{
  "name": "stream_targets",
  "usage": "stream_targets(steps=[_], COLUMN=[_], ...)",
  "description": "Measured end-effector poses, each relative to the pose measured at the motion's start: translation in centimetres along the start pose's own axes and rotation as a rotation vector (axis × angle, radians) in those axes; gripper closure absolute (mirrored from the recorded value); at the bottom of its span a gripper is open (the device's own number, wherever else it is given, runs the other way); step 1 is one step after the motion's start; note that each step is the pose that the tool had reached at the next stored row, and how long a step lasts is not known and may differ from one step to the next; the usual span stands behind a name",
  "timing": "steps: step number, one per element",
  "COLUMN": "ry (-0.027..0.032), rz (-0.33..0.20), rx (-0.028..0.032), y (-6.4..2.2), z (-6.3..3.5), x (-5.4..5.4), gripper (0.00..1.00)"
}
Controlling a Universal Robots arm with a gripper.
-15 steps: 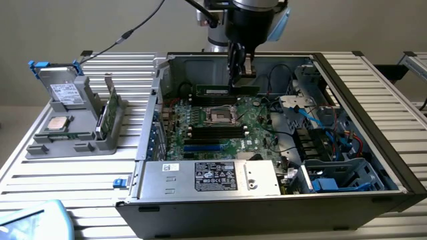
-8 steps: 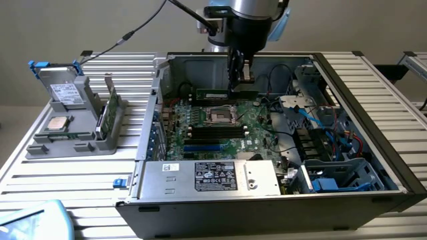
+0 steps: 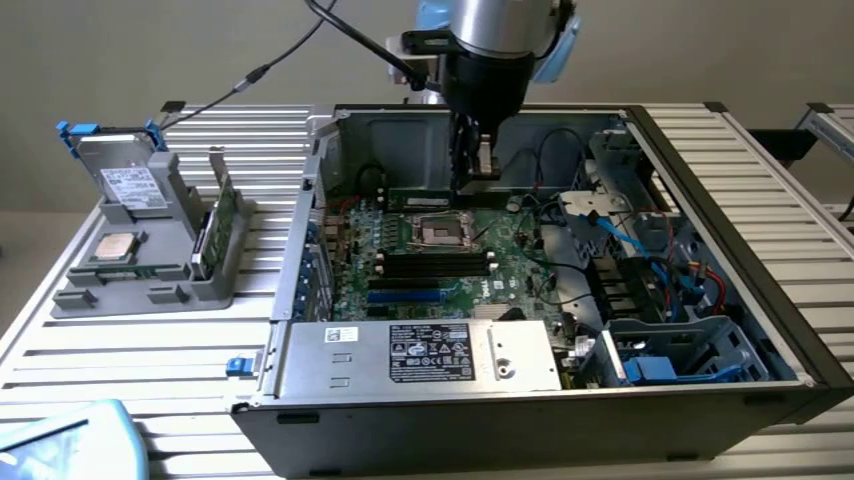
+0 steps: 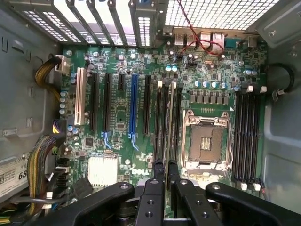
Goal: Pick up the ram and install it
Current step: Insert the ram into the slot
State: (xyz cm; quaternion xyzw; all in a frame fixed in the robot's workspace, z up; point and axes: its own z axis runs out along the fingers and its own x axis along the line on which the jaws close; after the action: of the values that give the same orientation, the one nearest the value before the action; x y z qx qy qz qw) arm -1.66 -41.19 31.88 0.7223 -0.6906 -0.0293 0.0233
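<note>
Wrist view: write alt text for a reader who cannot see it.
The gripper holds the ram edge-on in its jaws, along the memory slots beside the open CPU socket on a green motherboard inside a computer case.

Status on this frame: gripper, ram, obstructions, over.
Gripper shut on the ram. Ram held on edge above the motherboard, beside the CPU socket. No obstruction seen.

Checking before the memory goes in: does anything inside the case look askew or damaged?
Nothing looks damaged or askew. The hand grips the ram edge-on over the memory slots. The CPU socket is empty.
</note>
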Motion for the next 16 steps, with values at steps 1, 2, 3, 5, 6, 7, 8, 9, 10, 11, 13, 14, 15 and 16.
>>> stream_targets(steps=[1, 2, 3, 5, 6, 7, 8, 9, 10, 11, 13, 14, 15, 16], ry=[0.0001, 0.0002, 0.0002, 0.0003, 0.0005, 0.0006, 0.001, 0.0012, 0.0015, 0.0018, 0.0027, 0.0029, 0.0033, 0.0036], rz=[0.0, 0.0, -0.001, -0.003, -0.005, -0.007, -0.01, -0.013, -0.017, -0.022, -0.033, -0.038, -0.043, -0.047], rx=[0.0, -0.0001, -0.0001, -0.0001, -0.0001, -0.0001, -0.0002, -0.0002, -0.0003, -0.0003, -0.0004, -0.0005, -0.0005, -0.0005], y=[0.06, 0.09, 0.11, 0.13, 0.14, 0.14, 0.14, 0.13, 0.12, 0.11, 0.08, 0.07, 0.06, 0.05], z=[0.18, 0.36, 0.55, 0.92, 1.11, 1.28, 1.47, 1.65, 1.83, 2.02, 2.38, 2.56, 2.74, 2.92], x=[0.0, 0.0, 0.0, 0.0, 0.0, 0.0, 0.0, 0.0, 0.0, 0.0, 0.0, 0.0, 0.0, 0.0], gripper=[0.86, 0.86, 0.86, 0.86, 0.86, 0.86, 0.86, 0.86, 0.86, 0.86, 0.86, 0.86, 0.86, 0.86])
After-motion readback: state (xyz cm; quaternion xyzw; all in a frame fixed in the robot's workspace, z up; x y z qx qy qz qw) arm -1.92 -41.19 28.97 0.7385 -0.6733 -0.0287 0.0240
